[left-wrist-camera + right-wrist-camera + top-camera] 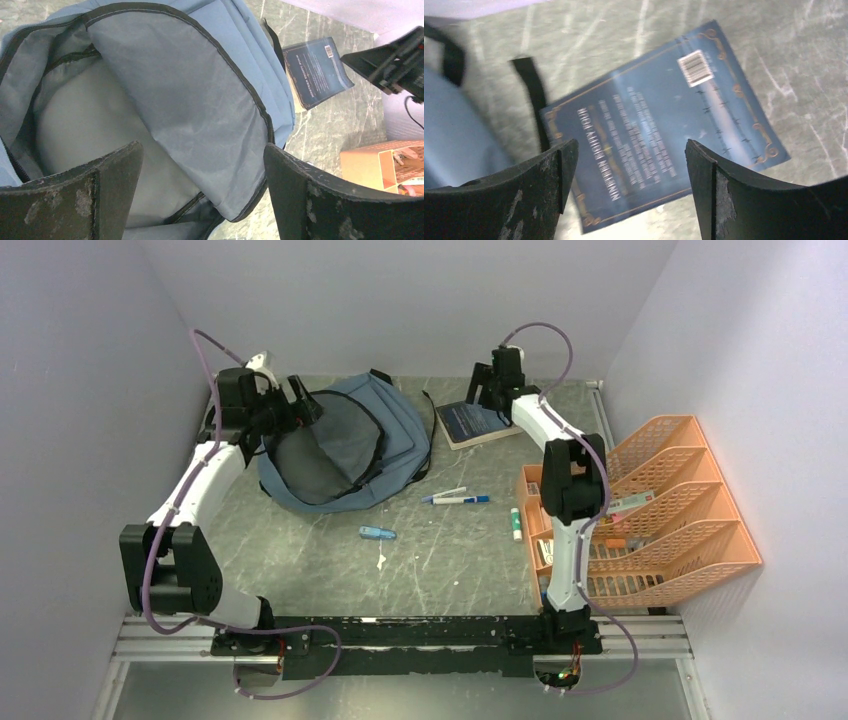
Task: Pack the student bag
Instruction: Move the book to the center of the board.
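Over the open mouth of the student bag [190, 100], the left gripper [202, 150] is held with its jaws spread wide, and nothing is caught between them. Below its fingers [100, 190] the pale grey lining of the main compartment is exposed, bordered by a black zipper. The bag is laid flat at the far left of the table [450, 570], with its opening turned toward the left arm.

At the far middle of the table, the right gripper [631, 147] is poised above a dark blue book [659, 125]. Its jaws are parted and nothing is grasped. The fingertips do not touch the cover. The book is laid with its barcode side up, just to the right of the bag, and a black strap [531, 85] of the bag is stretched toward its near corner.

Further out, two pens [458, 498] are laid side by side near the middle of the table, and a small light blue item [377, 533] is seen nearer the arms. A white-and-green tube [516, 523] is placed just beside an orange mesh rack [690, 530] at the right wall, and a few small items are kept in its tiers.
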Robot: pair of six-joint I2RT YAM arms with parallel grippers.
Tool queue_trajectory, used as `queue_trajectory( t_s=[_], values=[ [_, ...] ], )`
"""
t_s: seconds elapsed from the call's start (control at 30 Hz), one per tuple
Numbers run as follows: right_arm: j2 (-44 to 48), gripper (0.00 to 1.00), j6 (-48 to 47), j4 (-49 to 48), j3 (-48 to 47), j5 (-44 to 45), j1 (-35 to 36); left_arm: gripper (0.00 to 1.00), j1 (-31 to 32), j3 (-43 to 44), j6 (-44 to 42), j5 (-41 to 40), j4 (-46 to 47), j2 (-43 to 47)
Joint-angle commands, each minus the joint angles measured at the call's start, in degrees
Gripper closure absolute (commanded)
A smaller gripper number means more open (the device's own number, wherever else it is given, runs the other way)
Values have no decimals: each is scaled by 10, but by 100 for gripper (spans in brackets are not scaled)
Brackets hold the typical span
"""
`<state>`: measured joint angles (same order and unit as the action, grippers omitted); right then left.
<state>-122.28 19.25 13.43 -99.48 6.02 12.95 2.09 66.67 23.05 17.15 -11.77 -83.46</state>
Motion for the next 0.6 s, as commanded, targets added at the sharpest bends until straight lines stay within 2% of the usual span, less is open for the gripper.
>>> queue_trajectory(
  t_s=[0.0, 0.33, 0.47, 0.57],
  values=[
    [-56, 17, -12, 44, -55, -13, -34, 6, 10, 3, -13, 2, 21, 12],
    [-127, 16, -42, 45, -119, -15, -87, 8, 16, -5, -13, 21, 35, 12],
    [-150, 16, -71, 50, -145, -55, -105, 9, 17, -6, -13, 27, 38, 10],
    [-181, 17, -95, 63, -179, -116, -118, 9, 17, -10, -12, 42, 46, 8]
  ],
)
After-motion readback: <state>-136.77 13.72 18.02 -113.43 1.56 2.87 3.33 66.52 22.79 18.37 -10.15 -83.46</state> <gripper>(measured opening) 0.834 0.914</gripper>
